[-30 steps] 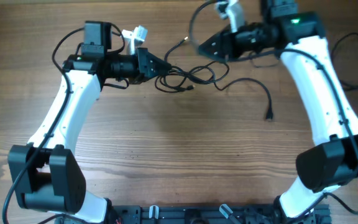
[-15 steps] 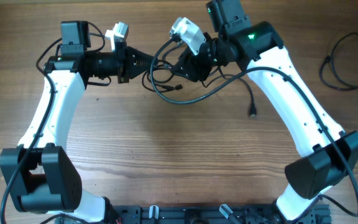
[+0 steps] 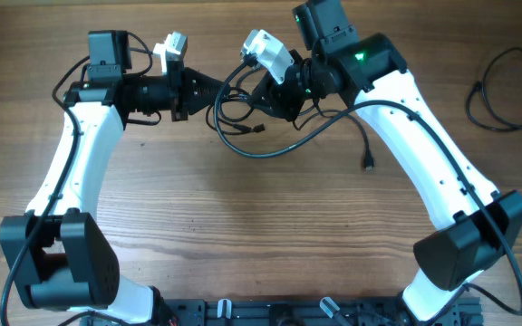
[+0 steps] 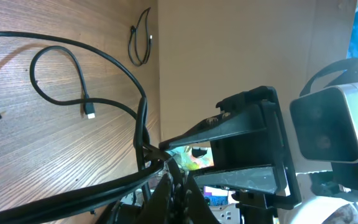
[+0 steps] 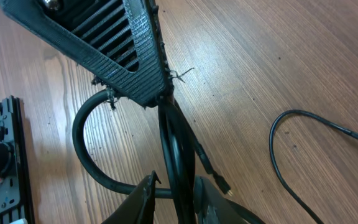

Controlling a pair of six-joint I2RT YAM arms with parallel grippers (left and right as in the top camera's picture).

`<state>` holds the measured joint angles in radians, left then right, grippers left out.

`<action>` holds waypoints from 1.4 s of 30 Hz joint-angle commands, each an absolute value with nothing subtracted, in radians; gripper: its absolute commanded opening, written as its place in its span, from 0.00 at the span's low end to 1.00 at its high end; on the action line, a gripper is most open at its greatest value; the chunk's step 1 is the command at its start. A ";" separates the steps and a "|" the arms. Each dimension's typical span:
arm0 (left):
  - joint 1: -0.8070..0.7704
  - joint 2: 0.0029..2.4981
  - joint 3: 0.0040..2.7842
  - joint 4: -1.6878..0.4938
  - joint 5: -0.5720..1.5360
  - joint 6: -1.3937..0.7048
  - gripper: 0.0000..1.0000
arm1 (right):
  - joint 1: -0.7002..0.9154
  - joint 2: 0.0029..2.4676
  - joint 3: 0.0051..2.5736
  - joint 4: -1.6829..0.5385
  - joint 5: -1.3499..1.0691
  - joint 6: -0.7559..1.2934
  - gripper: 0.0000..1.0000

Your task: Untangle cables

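At the desk's [image 3: 243, 235] twelve o'clock, the left pincer [image 3: 216, 91] clamps the tangled cables [image 5: 174, 143], and the right pincer [image 3: 261, 97], at its three o'clock, is still partly open around the same strands.

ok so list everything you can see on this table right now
tangled cables: one bunch, black, upper middle of the table, between the two grippers
separate cable: 1, black, loose loop at the far right edge
table: 1, brown wood, under everything
rack: 1, black, near edge, centre
arms: 2, white and black, one on each side
wrist cameras: 2, white, one by each gripper
left gripper: 1, black, shut on the tangled cables
right gripper: 1, black, partly open around the tangled cables
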<state>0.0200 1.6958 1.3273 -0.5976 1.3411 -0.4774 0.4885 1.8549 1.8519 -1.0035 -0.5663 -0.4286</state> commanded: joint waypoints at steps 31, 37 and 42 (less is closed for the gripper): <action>0.028 1.681 1.348 -0.726 0.533 -0.562 0.04 | 0.458 1.633 1.848 -0.982 -0.652 -0.202 0.04; 0.028 1.681 1.348 -0.829 0.392 -0.551 0.04 | 0.308 1.568 1.848 -0.861 -0.641 0.083 0.04; 0.028 1.681 1.348 -0.843 0.391 -0.504 0.04 | 0.171 1.581 1.843 -0.883 -0.385 0.406 0.04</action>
<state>0.0208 1.6951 1.3354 -0.8360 0.4824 -0.5461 0.2512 1.6001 1.8465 -0.8600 -0.5705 0.1162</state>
